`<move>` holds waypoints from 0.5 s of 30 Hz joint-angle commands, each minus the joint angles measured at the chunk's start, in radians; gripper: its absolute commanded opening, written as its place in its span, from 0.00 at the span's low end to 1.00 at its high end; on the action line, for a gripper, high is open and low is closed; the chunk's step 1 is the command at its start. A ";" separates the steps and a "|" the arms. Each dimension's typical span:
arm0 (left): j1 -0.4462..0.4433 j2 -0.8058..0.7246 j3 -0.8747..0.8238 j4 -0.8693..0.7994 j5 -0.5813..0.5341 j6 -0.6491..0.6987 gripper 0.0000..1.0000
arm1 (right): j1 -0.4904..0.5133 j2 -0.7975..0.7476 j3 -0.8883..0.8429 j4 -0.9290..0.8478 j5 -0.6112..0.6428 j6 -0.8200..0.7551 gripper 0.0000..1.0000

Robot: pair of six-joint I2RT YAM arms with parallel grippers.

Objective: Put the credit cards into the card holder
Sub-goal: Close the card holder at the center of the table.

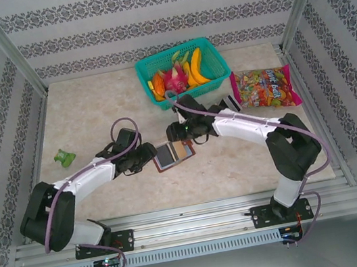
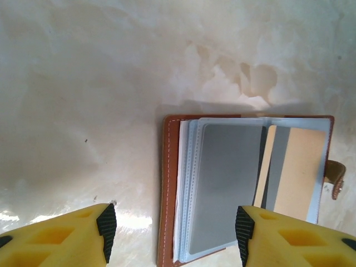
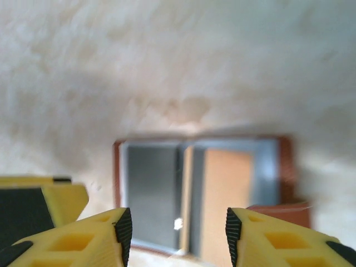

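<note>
beyond the right fingers (image 1: 184,134), well apart from them, stands a teal plastic basket (image 1: 216,65) with a lattice wall, holding toy fruit, a yellow banana (image 1: 196,65) among it; off to their outer side lies a glossy candy bag (image 1: 267,88) printed in many colours; well apart from the left fingers (image 1: 149,155), on their outer side, sits a small green object (image 1: 64,156); the surface (image 1: 92,107) is pale beige, marbled like stone, with a soft sheen; the card holder (image 1: 174,153) lies open and flat on it between the two pairs of fingers, which face each other across it; its cover is brown and leather-look with pale stitching along the edge, its inner sleeves clear grey-blue, its snap tab (image 2: 335,179) on the side far from the left fingers; a tan credit card (image 2: 296,169) sits in the sleeve on that side; the nearer sleeve shows a plain grey rectangle, card or lining i cannot tell; the left fingers, yellow with black pads, stand apart and empty, the stitched edge showing in their gap; the right fingers stand apart and empty too, the holder blurred just ahead of their tips
</note>
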 commanded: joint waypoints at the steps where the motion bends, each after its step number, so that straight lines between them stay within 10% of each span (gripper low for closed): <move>1: 0.014 0.035 -0.007 0.055 0.040 -0.035 0.62 | -0.004 0.063 0.081 -0.231 0.190 -0.174 0.52; 15: 0.013 0.118 0.015 0.082 0.093 -0.041 0.65 | 0.062 0.229 0.167 -0.293 0.293 -0.204 0.74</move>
